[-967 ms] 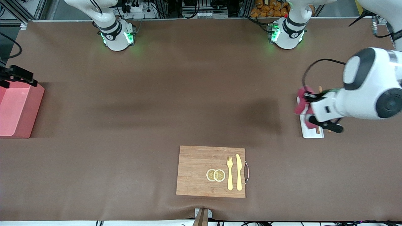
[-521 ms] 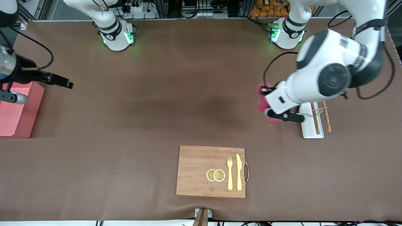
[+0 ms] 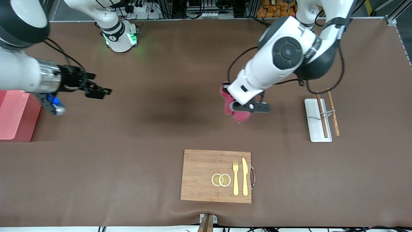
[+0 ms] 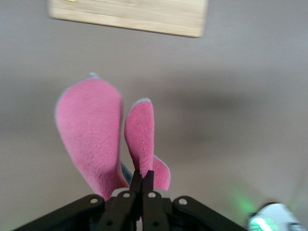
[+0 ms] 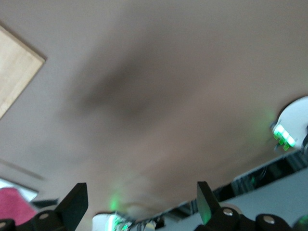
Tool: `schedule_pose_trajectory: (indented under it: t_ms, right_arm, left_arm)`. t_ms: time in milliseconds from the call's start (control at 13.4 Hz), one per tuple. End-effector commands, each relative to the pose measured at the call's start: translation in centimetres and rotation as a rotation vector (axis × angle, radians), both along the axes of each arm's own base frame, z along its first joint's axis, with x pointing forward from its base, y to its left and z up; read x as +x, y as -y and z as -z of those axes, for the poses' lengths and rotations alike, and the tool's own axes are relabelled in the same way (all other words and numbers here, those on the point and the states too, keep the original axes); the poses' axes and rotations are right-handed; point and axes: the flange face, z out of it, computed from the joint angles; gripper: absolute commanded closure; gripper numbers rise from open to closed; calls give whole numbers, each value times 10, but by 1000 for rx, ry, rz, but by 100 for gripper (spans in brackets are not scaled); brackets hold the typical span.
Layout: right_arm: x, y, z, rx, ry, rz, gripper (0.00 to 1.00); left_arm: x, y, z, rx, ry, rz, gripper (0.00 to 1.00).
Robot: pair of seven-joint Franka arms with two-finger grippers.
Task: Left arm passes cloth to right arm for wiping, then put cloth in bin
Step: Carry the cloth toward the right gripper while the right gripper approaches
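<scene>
The magenta-red cloth (image 3: 234, 111) hangs folded from my left gripper (image 3: 232, 104), which is shut on it in the air over the bare table mat, between the white tray and the table's middle. In the left wrist view the cloth (image 4: 91, 134) droops in two lobes with a grey edge from the closed left gripper (image 4: 143, 182). My right gripper (image 3: 98, 92) is open and empty, up over the mat beside the pink bin (image 3: 16, 116); its fingers stand wide apart in the right wrist view (image 5: 139, 199). The bin stands at the right arm's end of the table.
A wooden board (image 3: 206, 175) with two lemon slices (image 3: 221, 179), a yellow fork (image 3: 235, 177) and a yellow knife (image 3: 245, 176) lies near the front camera. A small white tray (image 3: 313, 120) with chopsticks (image 3: 322, 114) lies toward the left arm's end.
My left gripper has carried the cloth from over the white tray toward the table's middle. My right gripper has swung out from over the bin toward the middle.
</scene>
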Motion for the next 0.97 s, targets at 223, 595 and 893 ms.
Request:
schedule_pose_trajectory:
  t_ms: [223, 595, 893]
  right_arm:
    - [12, -58, 62, 65, -245, 198, 0]
    - [-9, -137, 67, 7, -304, 317, 0]
    - [-28, -171, 50, -1, -299, 320, 0]
  left_arm:
    - [-21, 61, -25, -265, -68, -135, 100]
    - [-37, 109, -25, -405, -14, -224, 100]
    - [-39, 120, -20, -428, 7, -263, 100]
